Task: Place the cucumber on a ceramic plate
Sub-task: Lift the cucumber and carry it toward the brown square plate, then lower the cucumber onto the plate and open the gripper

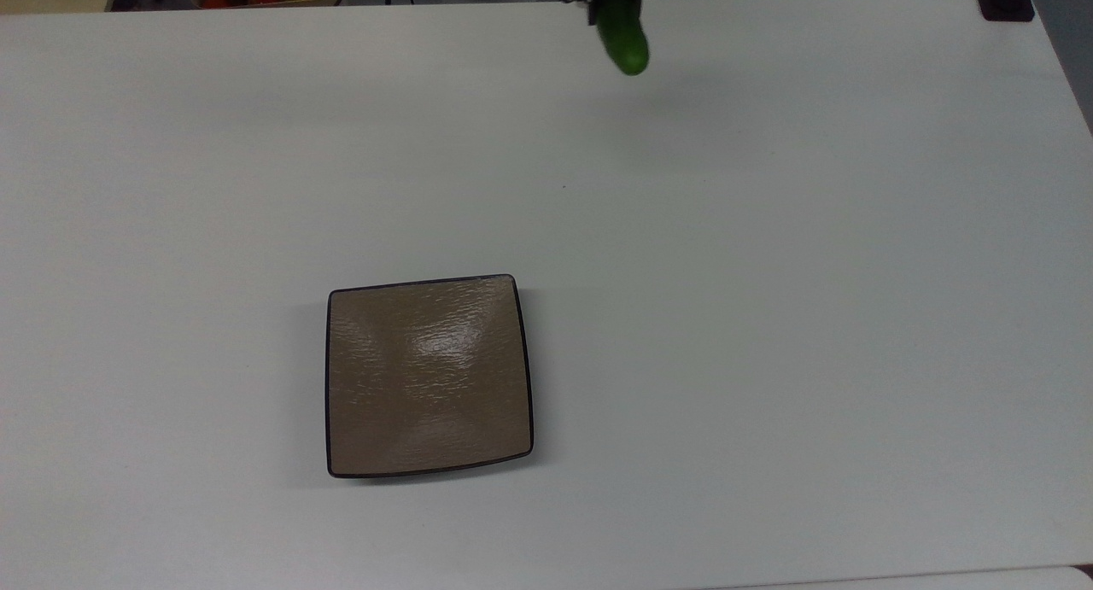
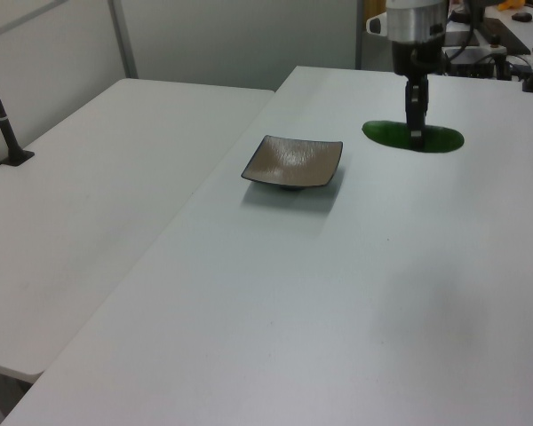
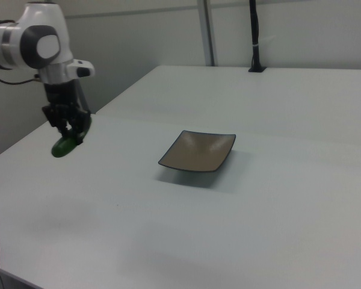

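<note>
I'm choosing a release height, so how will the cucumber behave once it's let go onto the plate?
The cucumber is round and smooth, so it would probably roll on release. The plate looks dished and glossy, which may settle it toward the middle. It hangs straight from the pincer without sagging, so it seems stiff.

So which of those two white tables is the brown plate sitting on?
The ceramic plate sits on the table under the gripper holding the cucumber, not the bare table on the left view's left.
</note>
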